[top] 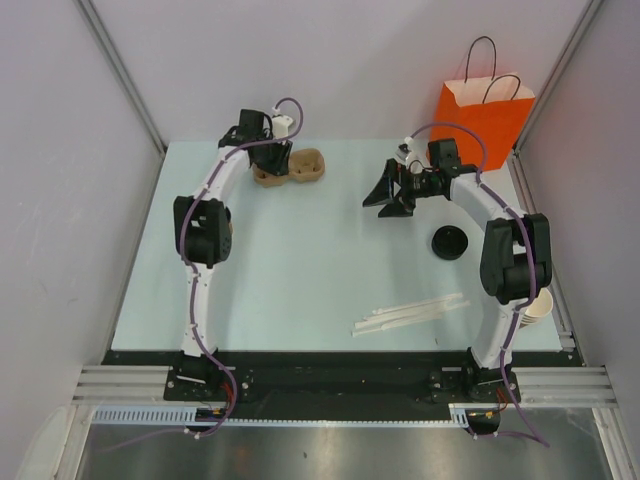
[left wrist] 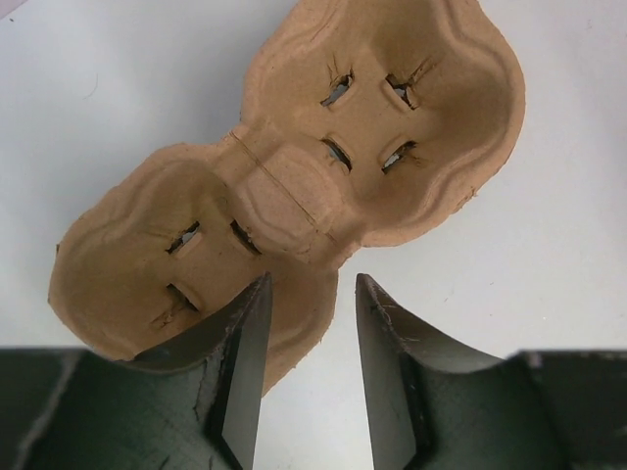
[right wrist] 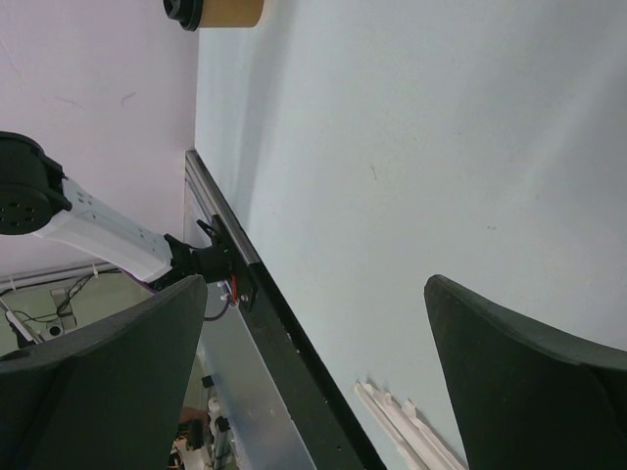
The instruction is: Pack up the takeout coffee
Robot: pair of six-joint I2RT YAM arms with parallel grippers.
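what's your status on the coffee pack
Left tool open astride the cup carrier rim. Right tool wide open, empty. Takeout coffee untouched, near the left arm. Path to orange bag looks clear.

Spread jaws, pale table (right wrist: 411, 147), takeout coffee (right wrist: 217, 12) at top edge

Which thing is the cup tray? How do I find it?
Go to the far left corner of the pale table, just below the left gripper. The cup tray is brown moulded cardboard with two round pockets joined together, unlike anything else there.
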